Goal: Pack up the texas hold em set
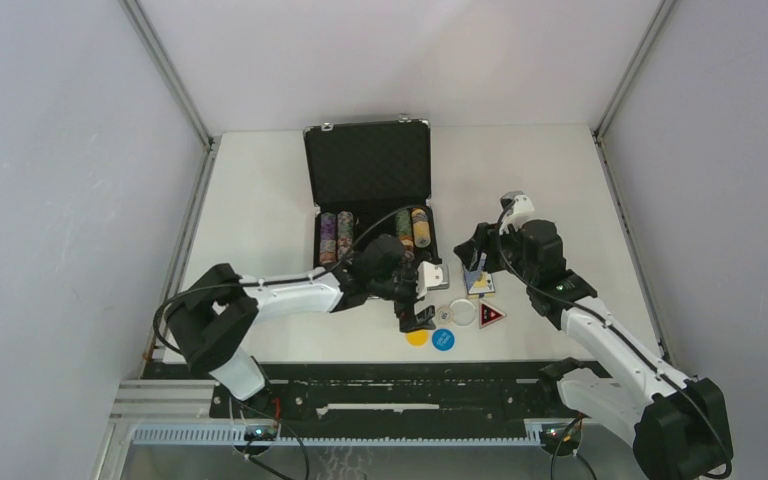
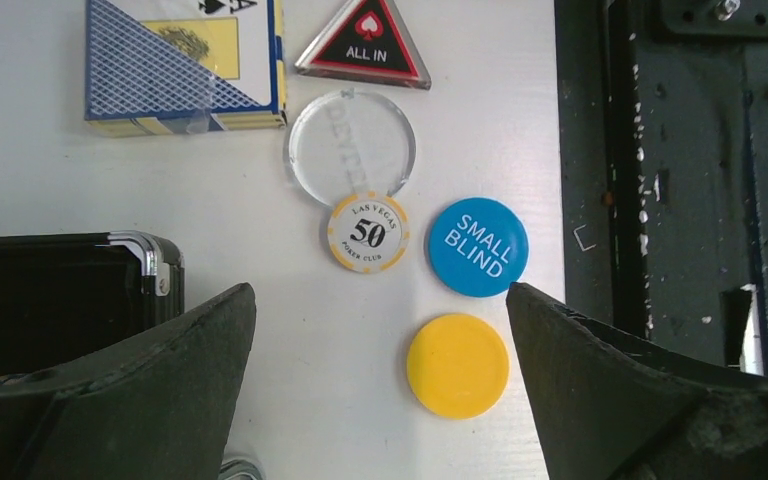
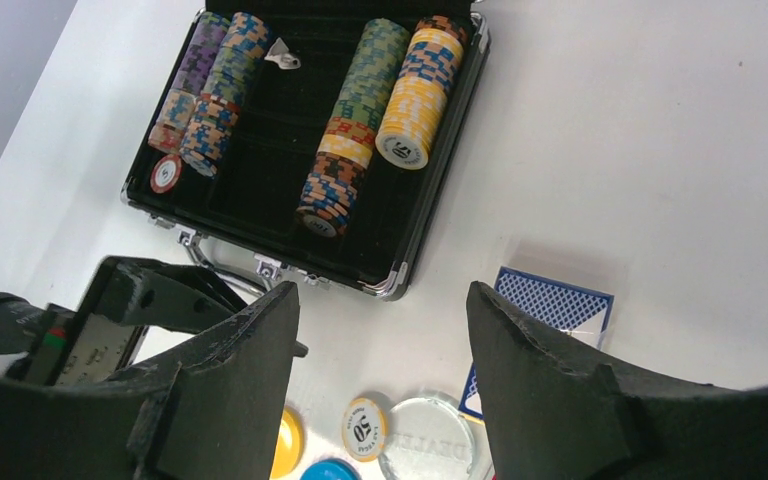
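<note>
white tabletop (image 1: 260, 200) is stretching out under both your arms, with grey walls closing it in. nearest you, your left gripper (image 2: 380, 300) is hovering with its jaws spread wide and gripping nothing, over the yellow button (image 2: 457, 365) and the blue small blind button (image 2: 477, 246), which are lying just beside each other. just past them a yellow 50 chip (image 2: 367, 232) is touching the clear dealer button (image 2: 350, 150), with the red-black all in triangle (image 2: 363, 45) and the card deck (image 2: 185, 65) lying flat beyond. your right gripper (image 3: 380, 295) is hanging above the deck, jaws parted around nothing. farther back the black briefcase (image 1: 368, 165) is standing open, lid upright, poker chip stacks (image 3: 360, 110) lying in rows in its tray.
</note>
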